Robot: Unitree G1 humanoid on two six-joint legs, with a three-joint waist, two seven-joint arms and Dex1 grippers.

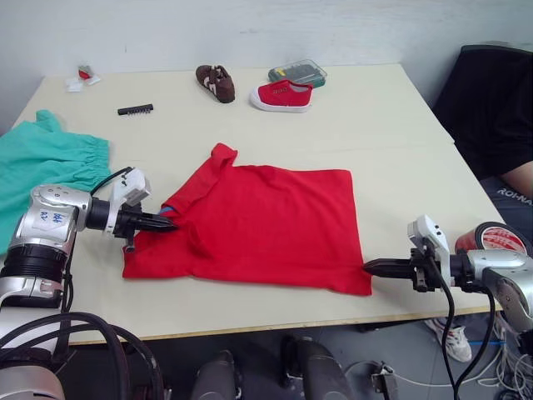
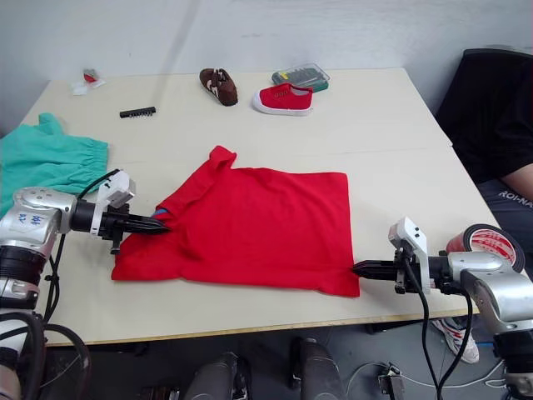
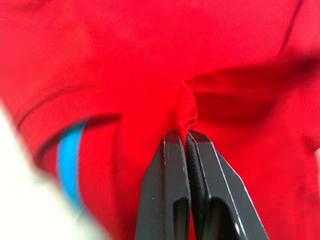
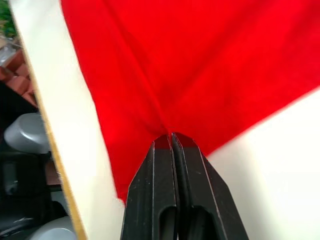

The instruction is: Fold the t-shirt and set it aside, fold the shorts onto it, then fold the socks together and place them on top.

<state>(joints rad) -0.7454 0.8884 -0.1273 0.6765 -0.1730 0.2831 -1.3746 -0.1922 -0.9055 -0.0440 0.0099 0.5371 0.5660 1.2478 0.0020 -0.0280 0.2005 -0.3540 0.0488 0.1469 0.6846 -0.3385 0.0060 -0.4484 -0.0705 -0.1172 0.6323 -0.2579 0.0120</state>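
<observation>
Both grippers' fingers (image 3: 186, 150) pinching half-folded t-shirt (image 1: 266, 221)

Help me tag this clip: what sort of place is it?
Probably a lab or workshop, not a home: a plain beige worktable, loose cables on the floor, and a roll of red-printed tape on the table.

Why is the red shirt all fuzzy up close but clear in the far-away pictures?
In the left wrist view, the t-shirt is very near the lens, so it blurs while the left gripper looks sharper. In the right wrist view, the cloth edges smear too around the right gripper. In the left eye view, the whole table looks clear and evenly lit.
</observation>
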